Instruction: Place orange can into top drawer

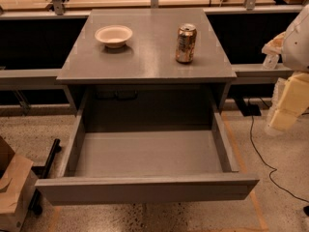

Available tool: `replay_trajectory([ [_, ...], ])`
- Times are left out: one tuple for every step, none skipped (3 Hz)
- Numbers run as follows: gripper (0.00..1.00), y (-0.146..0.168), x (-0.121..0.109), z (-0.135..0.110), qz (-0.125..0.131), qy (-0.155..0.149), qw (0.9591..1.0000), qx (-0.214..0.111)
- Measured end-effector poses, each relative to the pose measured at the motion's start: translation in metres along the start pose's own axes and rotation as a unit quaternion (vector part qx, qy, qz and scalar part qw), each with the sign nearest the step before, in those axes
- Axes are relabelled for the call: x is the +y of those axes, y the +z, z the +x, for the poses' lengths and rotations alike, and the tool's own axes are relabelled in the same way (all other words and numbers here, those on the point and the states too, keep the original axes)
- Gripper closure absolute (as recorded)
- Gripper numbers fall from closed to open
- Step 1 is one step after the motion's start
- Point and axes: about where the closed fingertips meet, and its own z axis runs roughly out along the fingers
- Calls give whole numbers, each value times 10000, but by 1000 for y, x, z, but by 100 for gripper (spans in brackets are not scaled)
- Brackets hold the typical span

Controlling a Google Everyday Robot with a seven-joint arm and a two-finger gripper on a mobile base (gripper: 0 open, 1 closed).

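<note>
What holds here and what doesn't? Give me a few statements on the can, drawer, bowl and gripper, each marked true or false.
1. The orange can stands upright on the cabinet top. True.
2. The top drawer is shut. False: it is pulled out, with its grey inside showing.
3. The cream bowl lies inside the drawer. False: it sits on the cabinet top, toward the picture's left of the can.
4. The gripper is at the right edge of the view, beside the cabinet and apart from the can. True.
</note>
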Motion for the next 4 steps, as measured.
replay_trajectory([
  [0, 0, 0, 0, 1, 0, 10000, 0],
  [0, 4, -17, -5, 135, -16, 9998, -151],
  [0, 25, -46, -12, 273, -8, 9980, -570],
  [0, 66, -80, -23, 279, 189, 9943, -1009],
])
